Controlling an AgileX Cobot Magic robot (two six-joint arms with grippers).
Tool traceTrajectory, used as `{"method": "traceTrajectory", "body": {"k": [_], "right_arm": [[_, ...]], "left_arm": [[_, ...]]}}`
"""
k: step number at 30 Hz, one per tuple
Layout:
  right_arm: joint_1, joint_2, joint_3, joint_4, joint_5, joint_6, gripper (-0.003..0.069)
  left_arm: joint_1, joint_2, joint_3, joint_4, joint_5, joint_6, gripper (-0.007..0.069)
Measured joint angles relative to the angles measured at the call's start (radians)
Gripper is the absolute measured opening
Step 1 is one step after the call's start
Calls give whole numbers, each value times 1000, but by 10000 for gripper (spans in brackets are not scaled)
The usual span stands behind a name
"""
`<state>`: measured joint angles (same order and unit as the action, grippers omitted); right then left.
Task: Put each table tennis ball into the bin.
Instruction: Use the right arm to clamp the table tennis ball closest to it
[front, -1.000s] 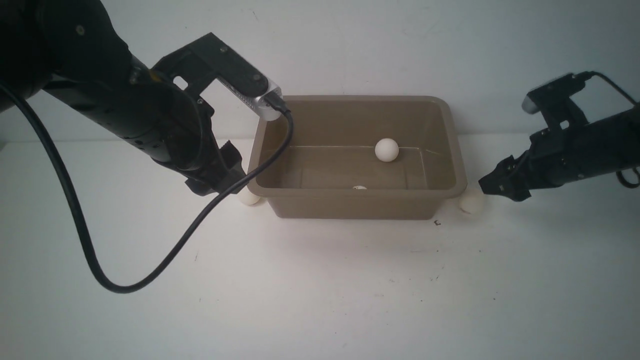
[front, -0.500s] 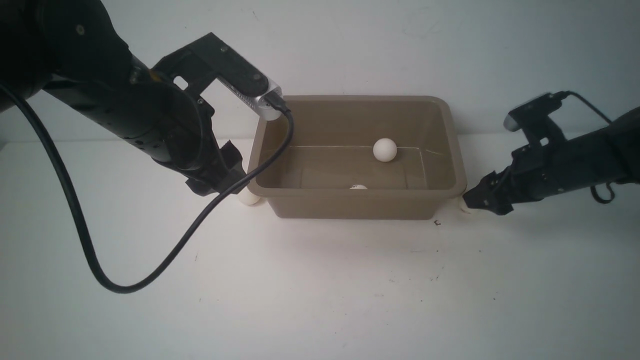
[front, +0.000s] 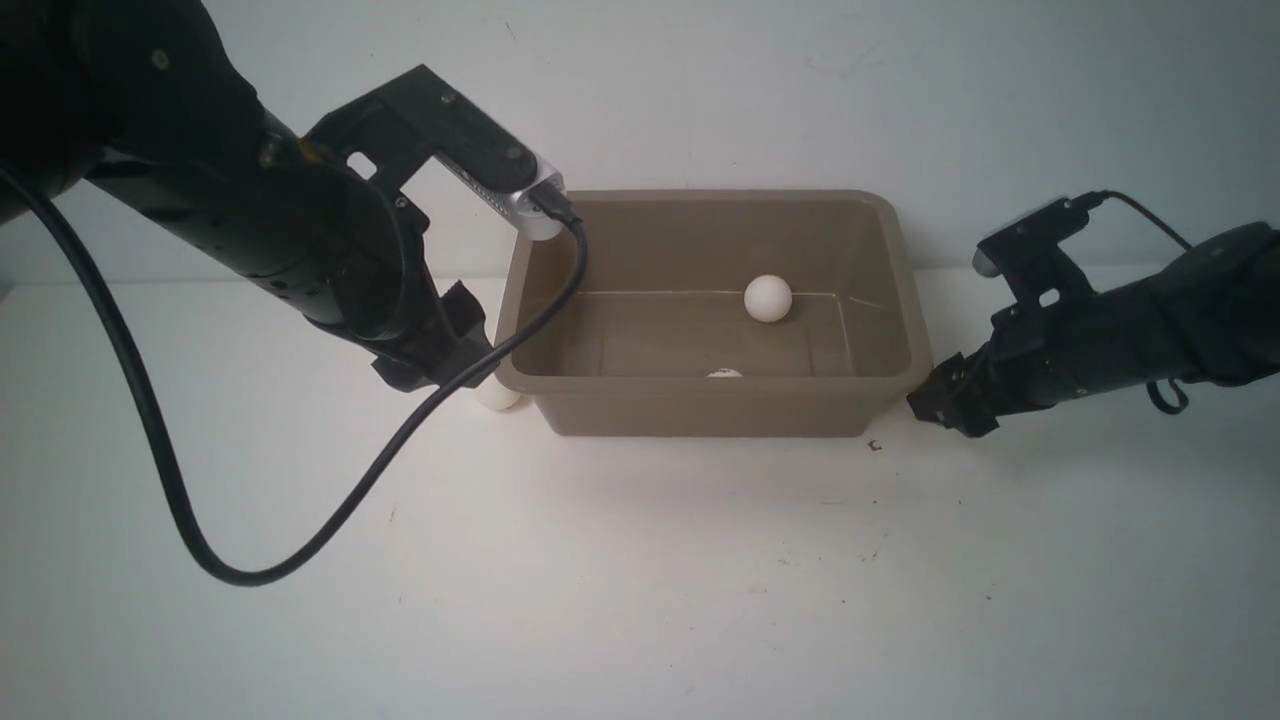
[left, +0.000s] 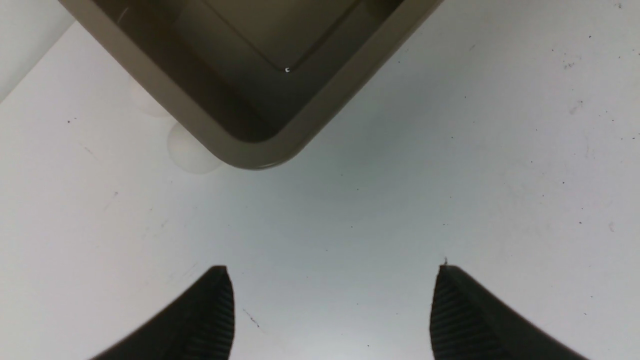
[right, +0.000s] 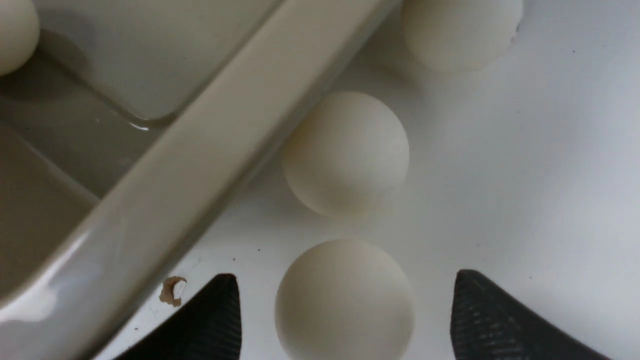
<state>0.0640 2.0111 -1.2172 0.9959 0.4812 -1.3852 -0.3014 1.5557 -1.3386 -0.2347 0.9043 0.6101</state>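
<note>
Two black grippers, both released, nothing pinched. Nearest we log the white table top (front: 640, 600) and a thick black cable (front: 180, 520) looping over it from the left arm. We put the left gripper (front: 452, 348) high above the near left corner of the rectangular taupe plastic bin (front: 700, 415); in its wrist view the ribbed black fingers (left: 210, 315) stand wide apart over bare table, nothing between them. We tag one small matte white table tennis ball, the left ball (front: 498, 396), on the table outside that corner, tucked partly under the flared rim (left: 260, 157). The right gripper (front: 940, 410) is low over the table at the bin's near right corner. In the right wrist view its fingertips (right: 480, 310) straddle a white sphere, the straddled ball (right: 345, 305), with a gap on each side, so not gripped. Just beyond we mark the middle ball (right: 345, 152), close against the bin's outer wall, then the far ball (right: 460, 35), cut by the frame edge. A tiny brown scrap (right: 172, 291) lies near the wall. Inside the bin we count two more: the near inside ball (front: 723, 373), only its top showing over the near wall, and the far inside ball (front: 768, 298) at the foot of the far wall. Pale plain backdrop (front: 900, 80) behind everything
</note>
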Motion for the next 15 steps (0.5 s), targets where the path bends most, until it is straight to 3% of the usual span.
{"method": "traceTrajectory", "body": {"k": [15], "right_arm": [[0,0,0,3,-14,-5,452]], "left_arm": [[0,0,0,0,0,0,469]]}}
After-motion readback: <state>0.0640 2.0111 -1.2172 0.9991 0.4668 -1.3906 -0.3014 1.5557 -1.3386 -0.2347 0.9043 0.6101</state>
